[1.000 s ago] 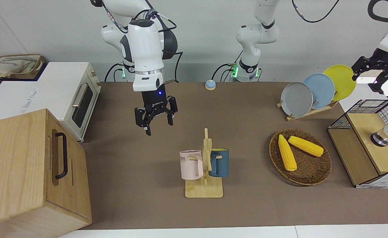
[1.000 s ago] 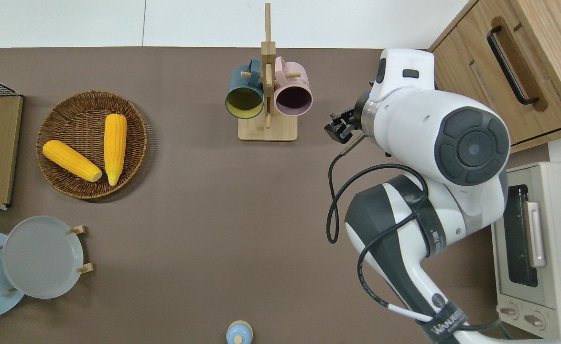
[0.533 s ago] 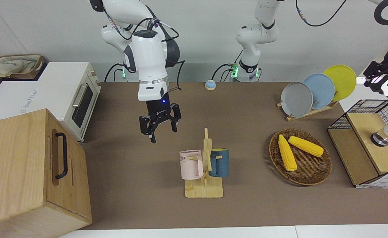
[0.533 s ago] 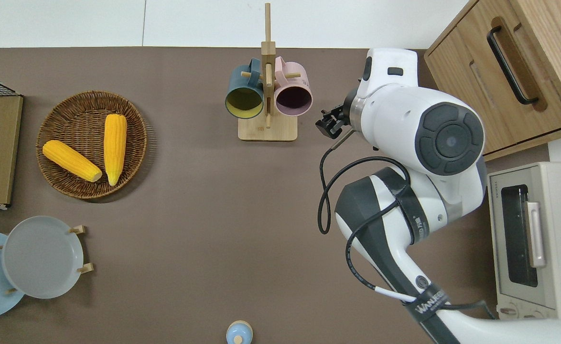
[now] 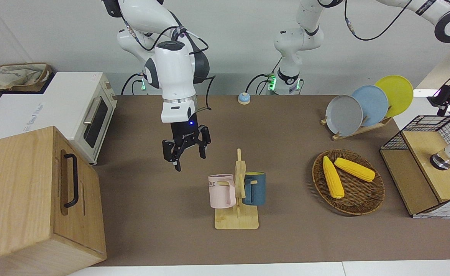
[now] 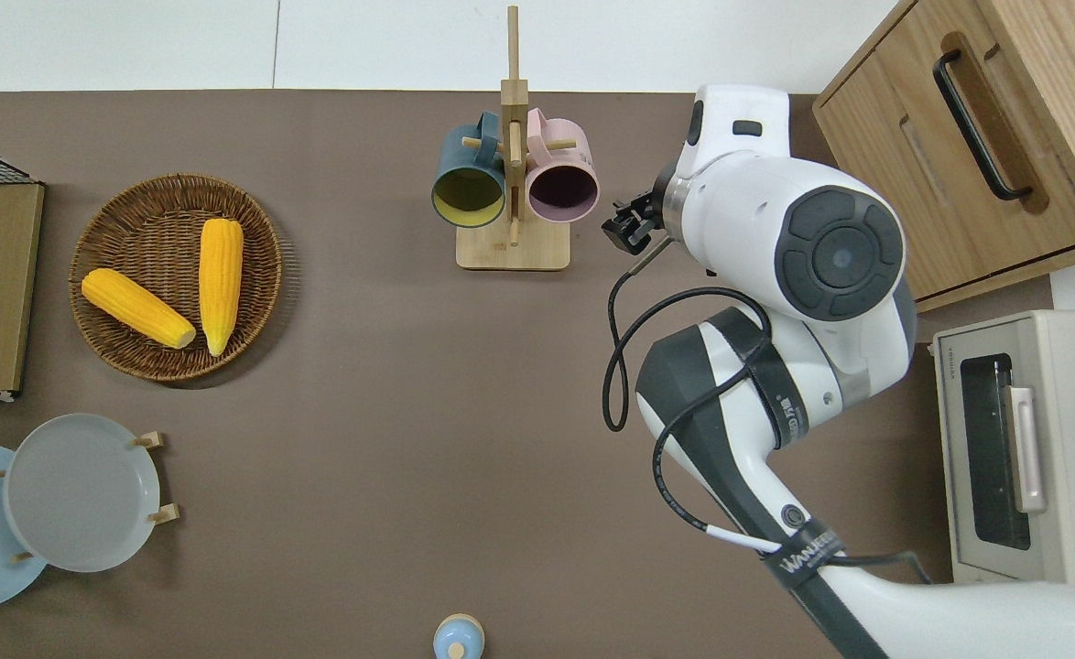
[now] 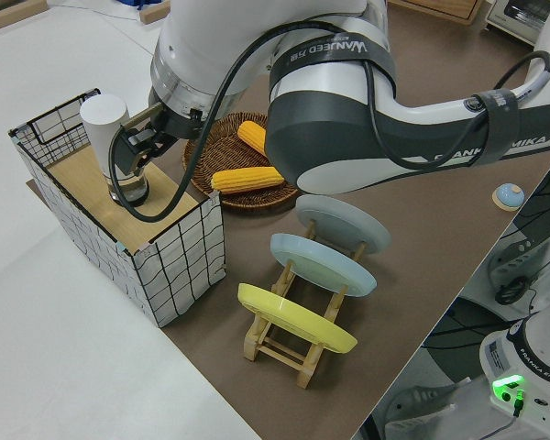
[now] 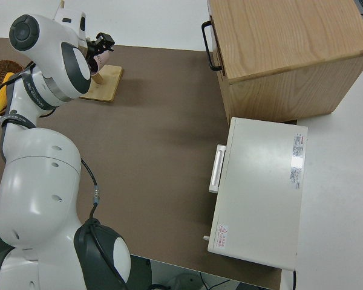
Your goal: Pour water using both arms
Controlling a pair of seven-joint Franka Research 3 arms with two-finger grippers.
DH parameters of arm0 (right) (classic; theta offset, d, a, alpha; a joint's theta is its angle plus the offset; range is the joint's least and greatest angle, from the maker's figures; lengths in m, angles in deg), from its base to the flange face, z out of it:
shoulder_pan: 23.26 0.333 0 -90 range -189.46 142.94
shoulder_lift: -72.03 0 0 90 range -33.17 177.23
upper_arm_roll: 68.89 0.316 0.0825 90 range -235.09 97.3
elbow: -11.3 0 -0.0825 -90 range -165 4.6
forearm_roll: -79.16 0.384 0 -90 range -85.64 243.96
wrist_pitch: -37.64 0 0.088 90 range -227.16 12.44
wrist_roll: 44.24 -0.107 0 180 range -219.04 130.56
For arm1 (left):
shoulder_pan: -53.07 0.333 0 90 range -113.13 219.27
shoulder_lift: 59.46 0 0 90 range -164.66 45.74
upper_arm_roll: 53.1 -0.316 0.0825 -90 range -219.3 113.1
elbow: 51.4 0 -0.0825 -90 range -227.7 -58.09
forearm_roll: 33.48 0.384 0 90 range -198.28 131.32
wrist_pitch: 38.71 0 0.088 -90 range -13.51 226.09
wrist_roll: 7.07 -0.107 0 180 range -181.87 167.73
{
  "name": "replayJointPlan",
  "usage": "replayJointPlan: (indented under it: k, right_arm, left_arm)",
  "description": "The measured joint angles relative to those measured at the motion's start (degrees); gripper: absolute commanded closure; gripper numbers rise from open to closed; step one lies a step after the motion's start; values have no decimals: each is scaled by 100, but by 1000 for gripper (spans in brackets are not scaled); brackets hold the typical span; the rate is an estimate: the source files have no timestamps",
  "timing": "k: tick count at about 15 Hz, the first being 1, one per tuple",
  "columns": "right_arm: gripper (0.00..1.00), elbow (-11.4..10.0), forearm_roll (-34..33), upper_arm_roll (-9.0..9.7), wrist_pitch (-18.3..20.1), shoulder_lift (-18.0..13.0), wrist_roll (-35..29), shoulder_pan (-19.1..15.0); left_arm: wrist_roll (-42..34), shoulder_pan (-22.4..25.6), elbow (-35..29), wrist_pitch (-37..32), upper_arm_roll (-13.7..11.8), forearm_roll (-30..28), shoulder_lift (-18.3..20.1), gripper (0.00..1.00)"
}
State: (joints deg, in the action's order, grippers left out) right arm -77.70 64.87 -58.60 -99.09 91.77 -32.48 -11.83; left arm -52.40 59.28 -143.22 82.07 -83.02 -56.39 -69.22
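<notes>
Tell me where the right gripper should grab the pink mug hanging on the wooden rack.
Probably the pink mug by its body, coming in from the right arm's end of the table. Its handle is hooked on a peg of the rack, so the handle side is blocked, while the rounded wall toward the open right gripper is bare.

Both arms point(image 5: 173, 73) are glossy white, built of rounded jointed segments with dark grey bands and round dark caps at the joints. Black cables loop along them, one with a white tag. "FRANKA" lettering runs along a dark band. Green lights glow at the bases, a small blue light above the black right gripper point(image 5: 186, 151).
</notes>
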Motion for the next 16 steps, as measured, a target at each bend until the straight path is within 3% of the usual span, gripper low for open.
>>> replayJointPlan:
  k: [10, 16]
  right_arm:
    - [19, 382, -149, 152, -85, 513, -230, 117]
    - [96, 689, -335, 123, -175, 903, -275, 381]
  left_arm:
    - [-655, 18, -8, 1142, 3, -1367, -751, 5]
    - [-978, 19, -9, 1516, 58, -2177, -1061, 5]
